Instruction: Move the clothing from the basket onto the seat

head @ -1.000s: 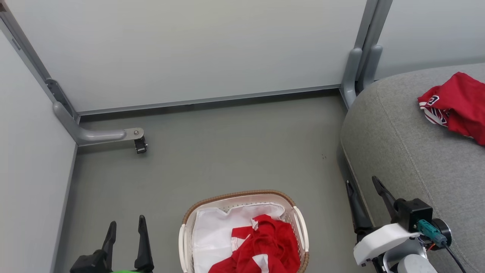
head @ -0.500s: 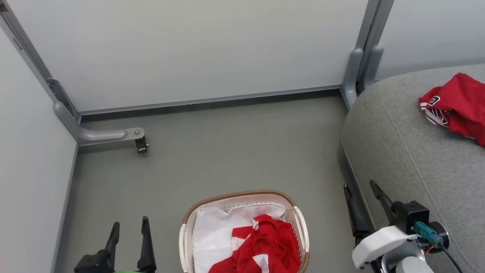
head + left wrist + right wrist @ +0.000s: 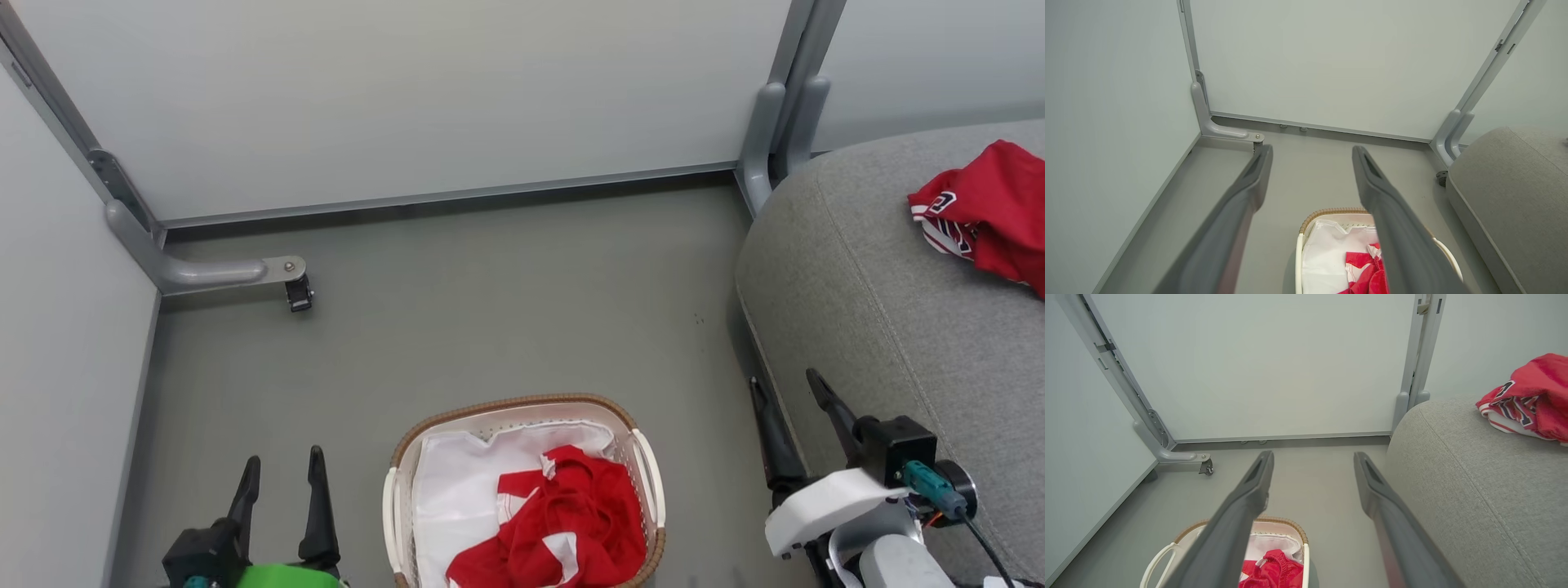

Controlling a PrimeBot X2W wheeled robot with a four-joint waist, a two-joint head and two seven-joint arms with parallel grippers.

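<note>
A crumpled red garment with white trim (image 3: pixel 563 523) lies in the small oval white perforated plastic basket with a brown woven rim (image 3: pixel 531 399). It is heaped toward the basket's right side, on a white liner sheet (image 3: pixel 457 506) that shows bare on the left. The basket stands on the grey floor (image 3: pixel 490 286).

A second piece, a red jersey with dark white-edged lettering (image 3: pixel 996 204), lies bunched on top of the large grey woven-fabric seat cushion (image 3: pixel 865 294), well apart from the basket at the right edge of the head view. The cushion's rounded edge and stitched seam run down the right side, with a strip of floor between cushion and basket.

The left gripper (image 3: pixel 283 457) hangs over the floor to the left of the basket, its jaws spread wide with nothing between them. The right gripper (image 3: pixel 784 380) hangs over the strip between basket and cushion, close to the cushion's edge, its jaws likewise wide apart and empty.

Pale grey partition panels (image 3: pixel 408 98) close off the far side and the left. At the left corner a grey metal foot with a small black caster (image 3: pixel 298 294) rests on the floor.
</note>
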